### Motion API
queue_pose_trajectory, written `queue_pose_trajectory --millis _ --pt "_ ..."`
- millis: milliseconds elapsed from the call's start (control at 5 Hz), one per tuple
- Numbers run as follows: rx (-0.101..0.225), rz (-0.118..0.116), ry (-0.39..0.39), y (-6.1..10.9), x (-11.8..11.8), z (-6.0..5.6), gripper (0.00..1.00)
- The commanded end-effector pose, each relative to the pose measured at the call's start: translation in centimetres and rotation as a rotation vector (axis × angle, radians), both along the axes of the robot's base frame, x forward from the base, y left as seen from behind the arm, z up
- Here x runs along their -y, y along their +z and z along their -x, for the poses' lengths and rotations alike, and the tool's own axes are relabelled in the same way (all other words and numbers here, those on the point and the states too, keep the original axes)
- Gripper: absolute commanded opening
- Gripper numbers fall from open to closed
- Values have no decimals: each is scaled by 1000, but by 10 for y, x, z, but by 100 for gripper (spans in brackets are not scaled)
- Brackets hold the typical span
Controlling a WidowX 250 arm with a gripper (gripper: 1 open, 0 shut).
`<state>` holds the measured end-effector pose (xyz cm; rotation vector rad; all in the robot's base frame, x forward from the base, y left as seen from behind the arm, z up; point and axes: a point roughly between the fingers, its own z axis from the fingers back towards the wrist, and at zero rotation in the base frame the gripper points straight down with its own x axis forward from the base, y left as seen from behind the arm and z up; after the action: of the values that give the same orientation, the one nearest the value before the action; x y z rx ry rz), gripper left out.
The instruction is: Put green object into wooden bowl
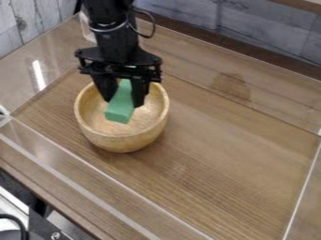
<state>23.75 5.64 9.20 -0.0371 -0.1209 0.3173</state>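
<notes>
The wooden bowl [100, 134] is round and light tan, and it sits on the left part of the table. My black gripper [124, 97] points straight down over its hollow. Its two fingers are shut on the green object [120, 106], a matte green bar held tilted. The bar's lower end hangs inside the bowl, at or just above the bottom; whether it touches the wood I cannot tell. The upper end of the bar is hidden between the fingers.
A brown wooden tabletop [213, 141] stretches to the right of the bowl. A low clear plastic wall [150, 225] runs around the table's edges, close to the bowl on the left and front. Behind the table is a grey plank wall [276, 33].
</notes>
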Motion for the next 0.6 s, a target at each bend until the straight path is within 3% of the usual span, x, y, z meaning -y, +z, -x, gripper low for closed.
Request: queue_pose_trajectory --millis 0,200,400 --pt "21 -23 -2 7 -3 -1 0" --pt "14 -30 -2 7 -5 2 0" --pt "9 -35 -6 -4 -13 -2 0"
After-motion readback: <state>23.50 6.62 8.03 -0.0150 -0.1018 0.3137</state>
